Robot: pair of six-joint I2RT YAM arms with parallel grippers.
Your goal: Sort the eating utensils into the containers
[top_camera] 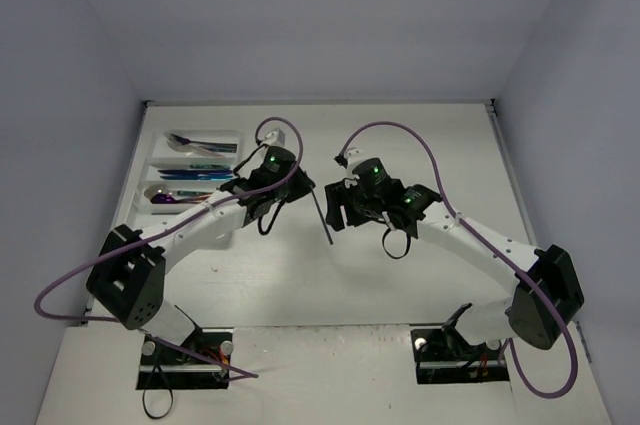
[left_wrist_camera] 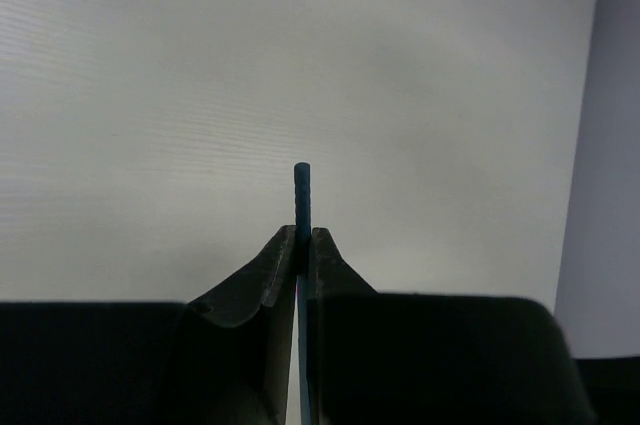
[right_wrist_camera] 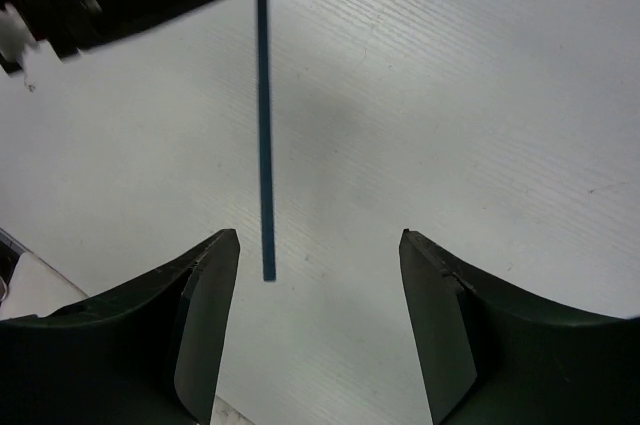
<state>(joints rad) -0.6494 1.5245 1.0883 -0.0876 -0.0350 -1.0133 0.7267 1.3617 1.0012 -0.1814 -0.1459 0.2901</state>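
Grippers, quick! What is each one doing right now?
Left gripper: shut on the slim blue metal utensil.
Right gripper: open, holding nothing.

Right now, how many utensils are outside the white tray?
1: the slim blue metal utensil, pinched in the left fingers, right of that tray. The left arm may hide others.

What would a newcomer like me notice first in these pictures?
Mid-table, the left pincer is shut on a slim blue utensil, while the right pincer gapes open facing it. At the far left of the table sits a white tray with colourful cutlery lying in its compartments.
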